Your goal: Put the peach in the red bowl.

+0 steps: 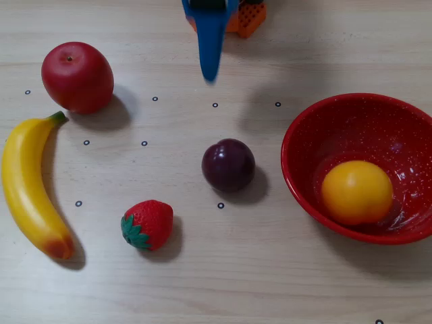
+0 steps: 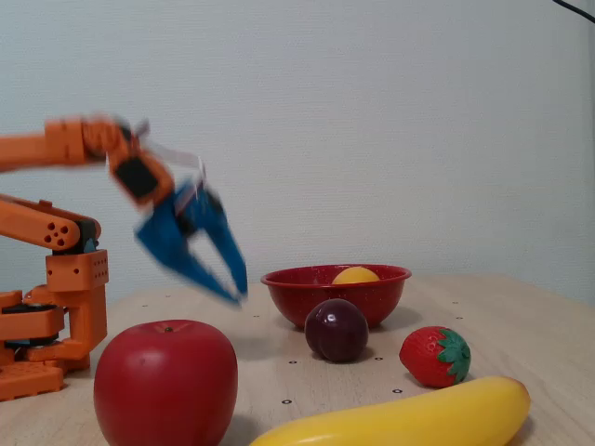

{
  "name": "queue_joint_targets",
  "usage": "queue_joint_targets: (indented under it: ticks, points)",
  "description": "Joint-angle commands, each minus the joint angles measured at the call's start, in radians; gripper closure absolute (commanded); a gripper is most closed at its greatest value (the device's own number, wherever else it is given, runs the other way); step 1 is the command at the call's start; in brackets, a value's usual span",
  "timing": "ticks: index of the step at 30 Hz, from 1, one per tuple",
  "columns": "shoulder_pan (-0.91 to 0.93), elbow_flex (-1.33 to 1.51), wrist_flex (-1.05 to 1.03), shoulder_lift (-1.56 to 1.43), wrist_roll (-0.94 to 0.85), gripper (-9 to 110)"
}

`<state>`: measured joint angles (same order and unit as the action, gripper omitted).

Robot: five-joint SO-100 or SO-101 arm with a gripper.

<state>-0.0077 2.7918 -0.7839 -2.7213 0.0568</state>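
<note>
The yellow-orange peach (image 1: 356, 192) lies inside the red speckled bowl (image 1: 317, 131) at the right of the overhead view. In the fixed view only the peach's top (image 2: 355, 275) shows above the bowl's rim (image 2: 288, 290). My blue gripper (image 1: 210, 75) hangs at the top centre of the overhead view, well left of the bowl and away from all the fruit. In the fixed view the gripper (image 2: 238, 293) is motion-blurred and in the air left of the bowl. Its fingertips appear to meet and it holds nothing.
A dark purple plum (image 1: 228, 165) sits mid-table just left of the bowl. A strawberry (image 1: 147, 224), a banana (image 1: 30, 189) and a red apple (image 1: 77, 76) lie on the left. The orange arm base (image 2: 51, 307) stands at the back.
</note>
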Motion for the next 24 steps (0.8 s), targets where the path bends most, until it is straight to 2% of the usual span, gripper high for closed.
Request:
queue_joint_targets:
  ticks: [1,3,6,11,24]
  points:
    - [-0.012,0.137,0.252,-0.1,0.032,101]
    - [-0.002,0.255,0.299,-0.192,0.043,101]
    - [0.018,0.255,0.074,-0.316,-0.018,101]
    - [-0.012,0.255,-0.132,-0.48,-0.1,101]
    - [0.008,0.255,-0.144,-0.486,-0.026,101]
